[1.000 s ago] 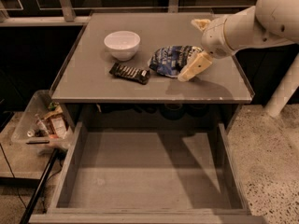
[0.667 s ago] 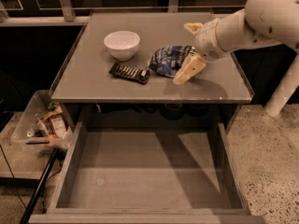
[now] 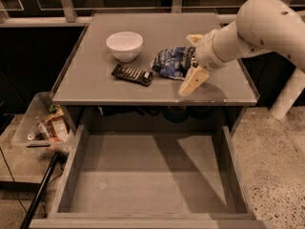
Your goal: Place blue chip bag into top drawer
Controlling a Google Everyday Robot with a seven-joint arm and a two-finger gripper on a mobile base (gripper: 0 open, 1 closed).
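The blue chip bag (image 3: 172, 62) lies crumpled on the grey tabletop (image 3: 95, 80), right of centre. My gripper (image 3: 192, 60) reaches in from the right on a white arm. It is open, with one pale finger (image 3: 193, 80) in front of the bag's right end and the other (image 3: 193, 38) behind it. The bag rests on the table between them. The top drawer (image 3: 147, 175) is pulled out below the table's front edge, wide and grey with nothing in it.
A white bowl (image 3: 124, 45) stands at the back left of the tabletop. A flat black snack bar wrapper (image 3: 132, 74) lies just left of the bag. A clear plastic bin (image 3: 43, 125) of clutter sits on the floor at left. A white post (image 3: 289, 95) stands at right.
My arm and gripper have moved down a little, and the fingers still straddle the bag's right end. The bag, bowl and wrapper have not moved.
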